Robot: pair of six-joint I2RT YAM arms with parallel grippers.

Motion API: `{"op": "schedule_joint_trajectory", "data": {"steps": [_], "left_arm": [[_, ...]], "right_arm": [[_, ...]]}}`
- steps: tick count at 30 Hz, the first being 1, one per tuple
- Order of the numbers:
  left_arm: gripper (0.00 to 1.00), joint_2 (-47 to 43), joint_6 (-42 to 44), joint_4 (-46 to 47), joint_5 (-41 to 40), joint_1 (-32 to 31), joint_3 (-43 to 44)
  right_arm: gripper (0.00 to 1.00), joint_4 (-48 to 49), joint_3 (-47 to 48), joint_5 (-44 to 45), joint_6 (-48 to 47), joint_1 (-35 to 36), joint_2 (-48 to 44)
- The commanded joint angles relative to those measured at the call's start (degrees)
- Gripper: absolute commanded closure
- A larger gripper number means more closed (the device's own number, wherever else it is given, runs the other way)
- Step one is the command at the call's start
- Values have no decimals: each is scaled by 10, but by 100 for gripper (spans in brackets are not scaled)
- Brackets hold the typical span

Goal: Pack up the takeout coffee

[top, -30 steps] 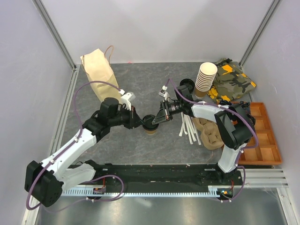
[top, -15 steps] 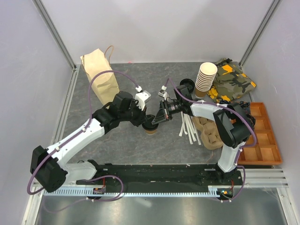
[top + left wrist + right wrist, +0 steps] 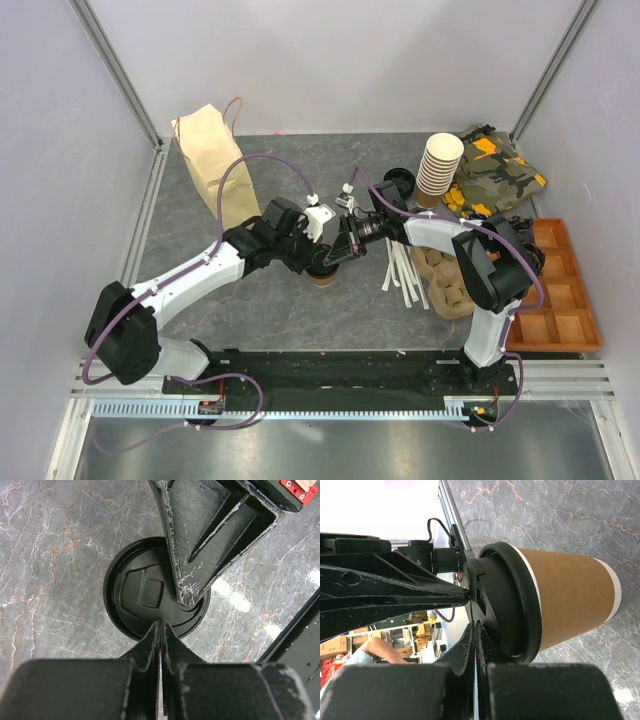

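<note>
1. Pressing the lid home looks like the step in hand. From above, the takeout coffee (image 3: 322,274) stands in the middle of the table (image 3: 380,312), and the left gripper (image 3: 316,258) and right gripper (image 3: 336,254), both closed, meet over it.
2. Left wrist: the closed jaws sit at the near rim of the lid (image 3: 142,592); push straight down, evenly.
3. Right wrist: the closed tips touch the lid top; avoid tipping it over.

Small brown paper cup (image 3: 570,600), black lid (image 3: 135,592) on, standing upright near the middle of the grey table (image 3: 350,310).
</note>
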Motion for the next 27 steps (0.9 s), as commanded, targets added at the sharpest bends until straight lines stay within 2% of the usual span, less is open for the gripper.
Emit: {"op": "schedule_joint_trajectory", "data": {"steps": [1,7,10,21,27], "left_arm": [[96,5,22,-37,-20,-4,24],[96,-22,12,-86,-7,-4,117],[96,-18,4,-84,-10,-4,131],[97,65,-17,-10,-37,4,93],[98,77,-31,-22,-26,17,52]], "right_arm": [[100,-42,-3,92,-52,-1,32],[100,-45,3,87,-51,-1,34],[100,-44,4,84,-50,-1,35],[100,-45,5,81,-52,-2,40],[100,-45,6,82,-51,-2,46]]}}
